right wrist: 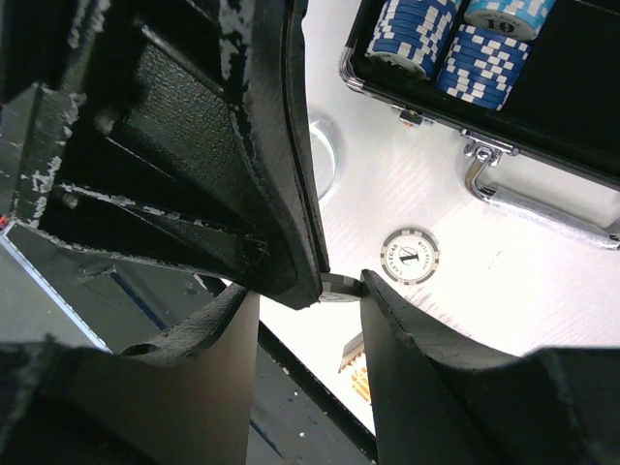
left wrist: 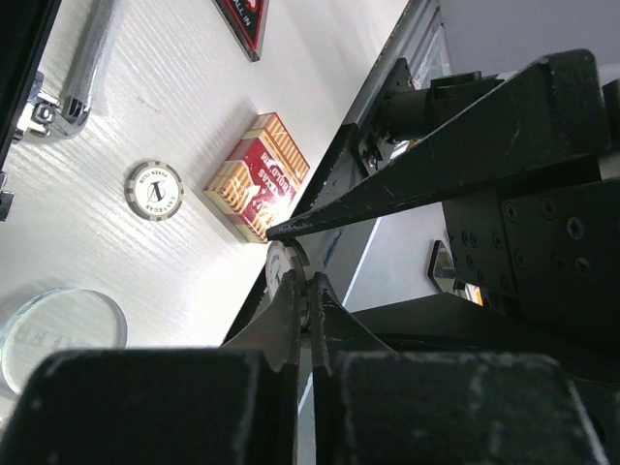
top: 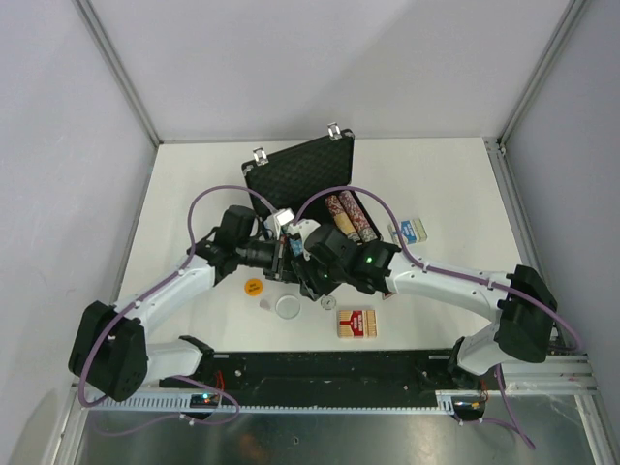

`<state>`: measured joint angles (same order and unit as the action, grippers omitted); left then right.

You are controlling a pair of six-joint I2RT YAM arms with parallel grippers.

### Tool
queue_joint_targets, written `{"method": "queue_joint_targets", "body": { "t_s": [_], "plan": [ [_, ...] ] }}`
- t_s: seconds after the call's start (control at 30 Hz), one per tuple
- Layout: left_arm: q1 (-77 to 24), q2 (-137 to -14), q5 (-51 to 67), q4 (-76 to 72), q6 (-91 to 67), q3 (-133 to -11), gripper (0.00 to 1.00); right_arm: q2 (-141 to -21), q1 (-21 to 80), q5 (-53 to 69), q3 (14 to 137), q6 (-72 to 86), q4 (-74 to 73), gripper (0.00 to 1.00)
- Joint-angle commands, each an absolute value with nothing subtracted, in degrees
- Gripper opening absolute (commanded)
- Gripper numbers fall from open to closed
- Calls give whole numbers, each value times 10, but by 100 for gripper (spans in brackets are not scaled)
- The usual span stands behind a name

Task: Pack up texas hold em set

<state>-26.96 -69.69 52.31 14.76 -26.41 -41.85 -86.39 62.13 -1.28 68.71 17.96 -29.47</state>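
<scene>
Above the worktop (top: 446, 184), just in front of the open briefcase (top: 300, 167), the two arms meet tip to tip. The left gripper (left wrist: 302, 287) has its jaws closed flat on the faces of a poker chip (left wrist: 284, 262), which stands out beyond the tips with only part of its rim free. The right gripper (right wrist: 310, 287) has its jaws apart, one on either side of that free rim and of the left tips (in the right wrist view the chip is only a thin sliver at the end of the left finger; I cannot tell whether the right pads hold it). This looks like a hand-over in mid-air, and it turns on one relation: the chip's flat faces are covered by the left pads, so any hold by the right jaws is probably across the rim, crosswise to the left grip. The rows of chips (top: 351, 217) lie in both halves of the case, beyond the meeting point, and I cannot tell which arm is to carry the chip there. Out on the worktop lie a second chip (left wrist: 154, 189), a red card deck (left wrist: 257, 176) and a clear round button (left wrist: 56, 329), all near the case's handle (left wrist: 89, 58).
</scene>
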Motion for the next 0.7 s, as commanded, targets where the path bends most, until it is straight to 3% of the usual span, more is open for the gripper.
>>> {"method": "queue_joint_targets", "body": {
  "t_s": [0.0,0.37,0.67],
  "plan": [
    [-287,-697,586,169,-258,-450,0,-875,607,-63,714,180,-274,39],
    [-283,-705,575,171,-256,-466,0,-867,609,-70,715,174,-271,73],
    [-264,-707,553,174,-254,-465,0,-844,609,-71,714,170,-265,90]
  ]
}}
